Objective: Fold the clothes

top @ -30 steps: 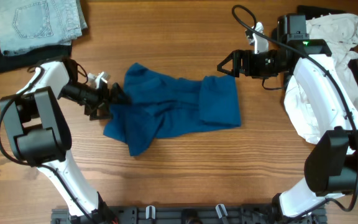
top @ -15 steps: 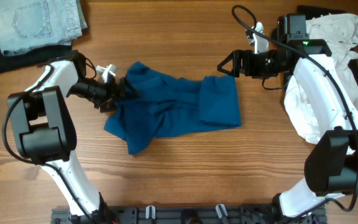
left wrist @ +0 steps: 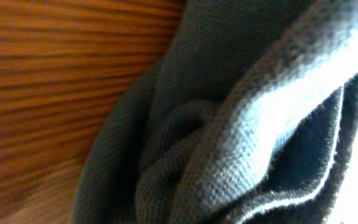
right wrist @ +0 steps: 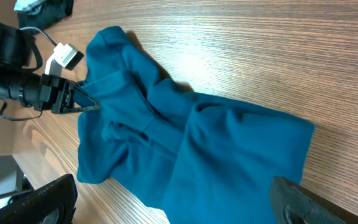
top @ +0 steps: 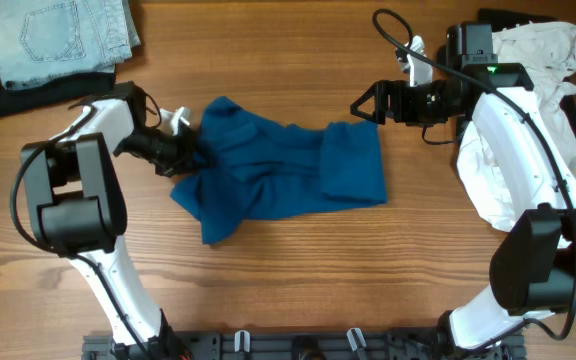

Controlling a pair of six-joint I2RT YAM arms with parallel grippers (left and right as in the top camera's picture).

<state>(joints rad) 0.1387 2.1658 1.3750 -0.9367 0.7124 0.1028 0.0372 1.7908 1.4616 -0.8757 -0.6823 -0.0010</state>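
Left hand (top: 192, 158) now pinching the T-shirt (top: 288, 175) edge, no longer spread; right hand (top: 360, 105) spread as before.

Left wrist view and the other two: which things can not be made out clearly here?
Left wrist: the left end effector shows no fingers here; blurred T-shirt cloth fills much of the frame.
Overhead: the T-shirt's collar and sleeves are lost in crumpled folds.
Overhead: the right arm covers part of the white garment; the top edge cuts off the denim.
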